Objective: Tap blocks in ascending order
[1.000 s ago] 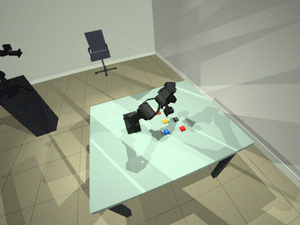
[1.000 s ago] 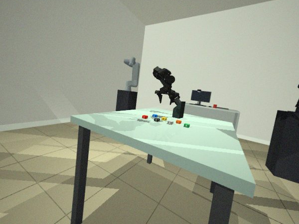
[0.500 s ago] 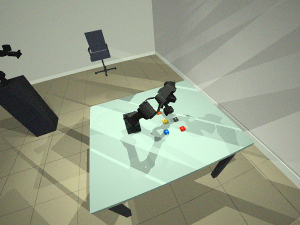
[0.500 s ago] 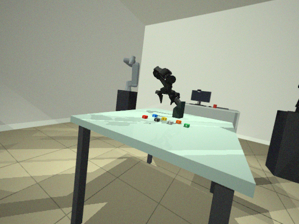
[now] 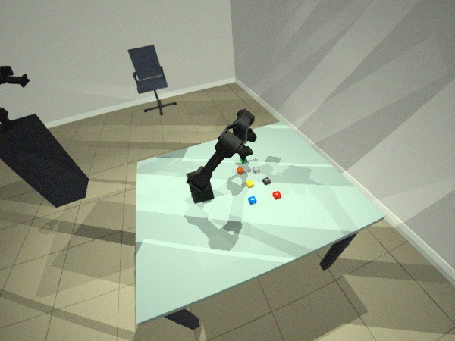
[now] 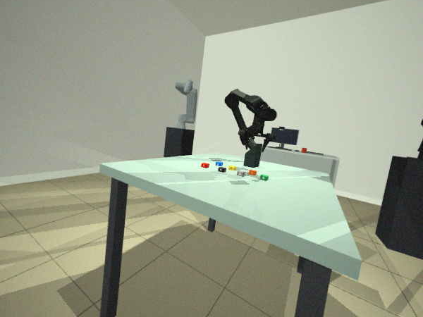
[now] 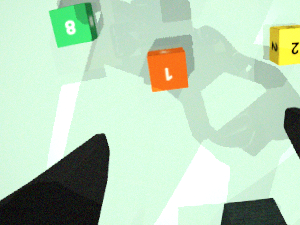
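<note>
My gripper point(image 6: 255, 149) point(image 7: 196, 130) is open and empty, above the table. In the wrist view the orange block point(image 5: 240, 170) point(image 6: 252, 172) point(image 7: 159, 75) shows a 1 beyond the fingertips. The green block point(image 5: 246, 161) point(image 6: 264, 177) point(image 7: 61, 32), with an 8, is upper left there. The yellow block point(image 5: 249, 183) point(image 6: 232, 168) point(image 7: 285, 52), with a 2, is at the right edge. The grey block point(image 5: 255, 170) point(image 6: 240, 173), black block point(image 5: 266, 180) point(image 6: 221, 169), red block point(image 5: 277, 195) point(image 6: 204, 165) and blue block point(image 5: 252, 200) point(image 6: 218, 163) have digits too small to read.
The pale green table point(image 5: 171, 280) point(image 6: 275, 204) carries the blocks and the arm's dark base point(image 5: 202, 193) point(image 6: 252, 158). The arm's shadow falls across the table around the blocks. A chair point(image 5: 148, 66) and a dark pedestal point(image 5: 42, 159) stand away from the table.
</note>
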